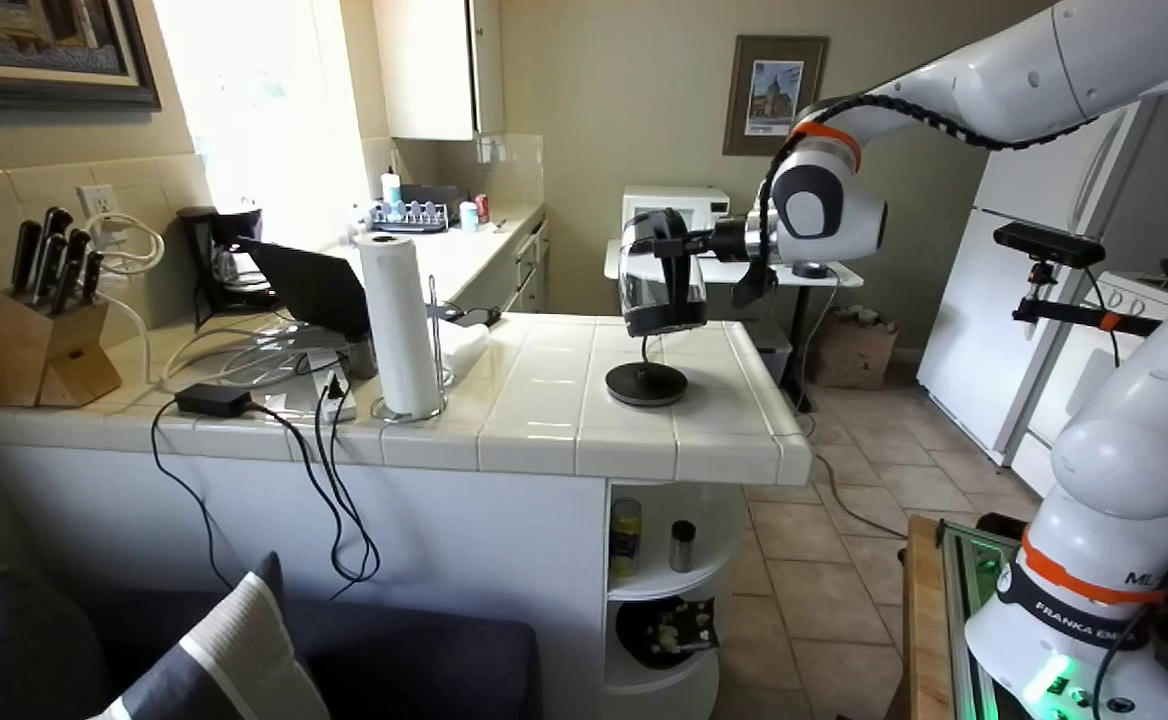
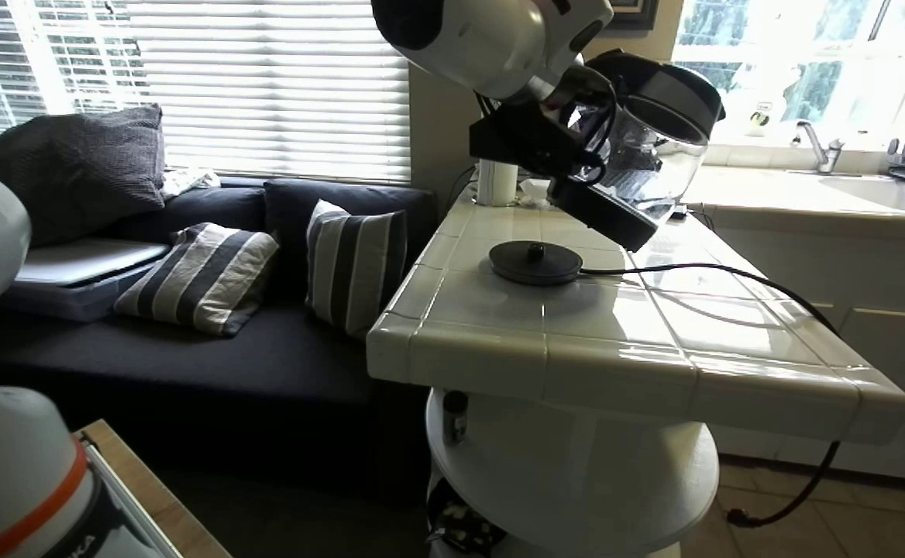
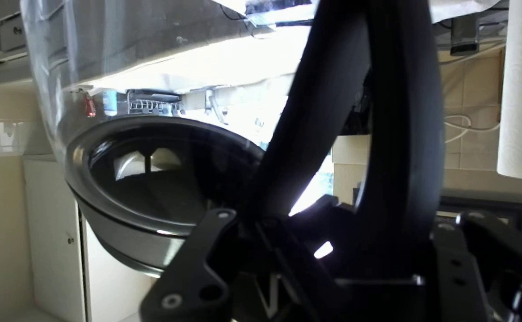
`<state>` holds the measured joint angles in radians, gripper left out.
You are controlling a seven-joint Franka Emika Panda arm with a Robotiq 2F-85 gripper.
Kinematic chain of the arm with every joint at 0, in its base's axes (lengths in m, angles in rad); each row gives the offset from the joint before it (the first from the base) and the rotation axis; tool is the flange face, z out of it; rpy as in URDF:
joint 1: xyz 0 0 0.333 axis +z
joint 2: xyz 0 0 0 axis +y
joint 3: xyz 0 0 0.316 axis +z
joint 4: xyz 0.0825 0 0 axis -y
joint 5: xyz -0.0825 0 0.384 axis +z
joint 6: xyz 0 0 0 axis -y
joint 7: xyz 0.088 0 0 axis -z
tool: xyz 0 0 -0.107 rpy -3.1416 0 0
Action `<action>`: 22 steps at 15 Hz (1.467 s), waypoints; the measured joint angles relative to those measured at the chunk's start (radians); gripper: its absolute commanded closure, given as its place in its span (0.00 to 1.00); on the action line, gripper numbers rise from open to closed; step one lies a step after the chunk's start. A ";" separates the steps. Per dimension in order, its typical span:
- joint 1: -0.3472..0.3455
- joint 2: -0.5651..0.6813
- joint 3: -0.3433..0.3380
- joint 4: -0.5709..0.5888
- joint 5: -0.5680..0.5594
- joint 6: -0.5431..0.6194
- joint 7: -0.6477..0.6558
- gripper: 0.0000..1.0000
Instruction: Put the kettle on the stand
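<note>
Glass kettle [image 1: 646, 282] hangs tilted above the counter [image 1: 534, 400], its handle [image 3: 409, 112] clasped in your gripper [image 1: 686, 243], its base [image 2: 606, 217] right of the round stand [image 2: 518, 269] in an exterior view. Level it, centre it over the raised nub [image 2: 536, 250], then lower gently.

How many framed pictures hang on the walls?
2. In an exterior view, a dark-framed picture hangs at left, partly cut off; a brown-framed picture hangs on the back wall. More may be hidden.

Black stand [image 2: 534, 269], black-handled kettle [image 1: 652, 282]
</note>
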<state>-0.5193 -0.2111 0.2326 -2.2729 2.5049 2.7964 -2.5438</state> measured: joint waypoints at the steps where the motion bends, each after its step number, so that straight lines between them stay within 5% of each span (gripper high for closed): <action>1: -0.025 0.000 0.033 0.003 0.000 0.008 -0.001 1.00; 7: -0.148 -0.001 0.199 0.022 0.000 0.041 0.006 1.00; 14: -0.160 0.007 0.208 0.006 0.000 0.043 0.008 1.00; 22: -0.266 -0.036 0.248 -0.059 0.000 -0.018 0.004 1.00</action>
<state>-0.7850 -0.2467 0.4807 -2.3322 2.5050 2.7782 -2.5399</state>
